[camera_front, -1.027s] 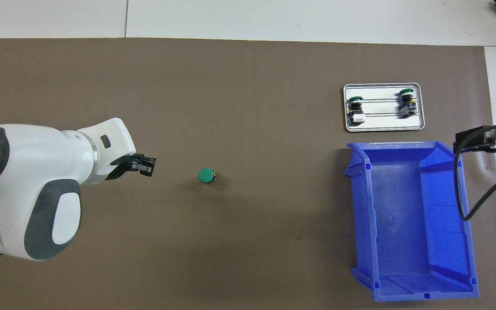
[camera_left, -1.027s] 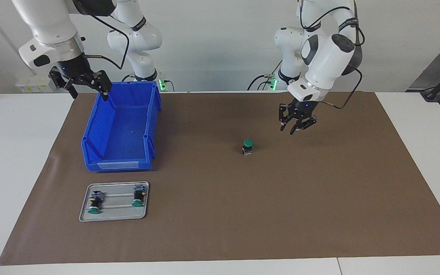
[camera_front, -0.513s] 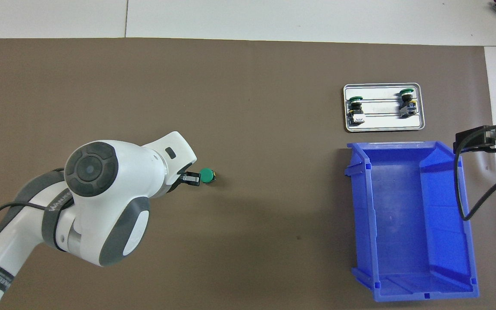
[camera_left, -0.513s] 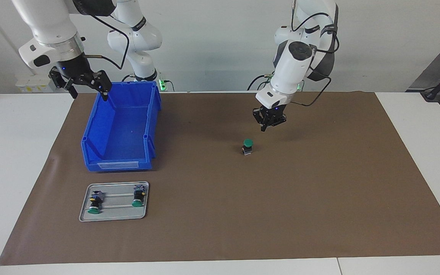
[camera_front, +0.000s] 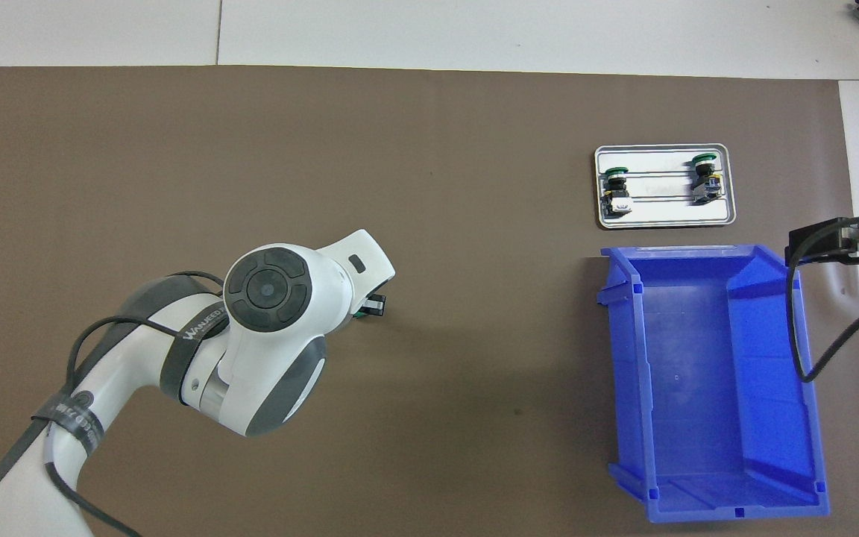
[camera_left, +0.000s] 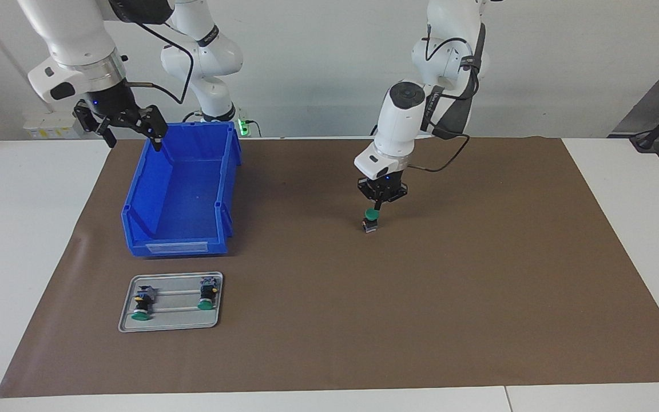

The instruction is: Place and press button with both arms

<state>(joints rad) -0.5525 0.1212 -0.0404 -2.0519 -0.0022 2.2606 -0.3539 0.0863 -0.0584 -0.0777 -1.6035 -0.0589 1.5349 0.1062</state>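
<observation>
My left gripper [camera_left: 376, 206]: fingertips together, pointing down, right over the button; they seem to touch its green cap, but I cannot tell this for sure.
The button [camera_left: 370, 220]: upright on the brown mat [camera_left: 421, 297], about the middle of it, a little toward the edge at my own side; in the overhead view my left wrist hides almost all of it.
My left arm [camera_front: 265, 328]: a dark band on it carries white writing; I can read only something like "WANJEED", the rest is too small.
My right gripper [camera_left: 120, 123]: fingers wide apart, holding nothing, in the air over the corner of the blue bin [camera_left: 183, 189]; this arm waits.
The blue bin: at the right arm's end of the mat, with a pale label strip on its wall; no words can be read on it.
The metal tray [camera_left: 170, 325]: on the mat, farther from me than the bin, near the mat's corner.
Two other buttons [camera_left: 142, 302] [camera_left: 207, 293]: lying on their sides in the tray, apart from each other.
</observation>
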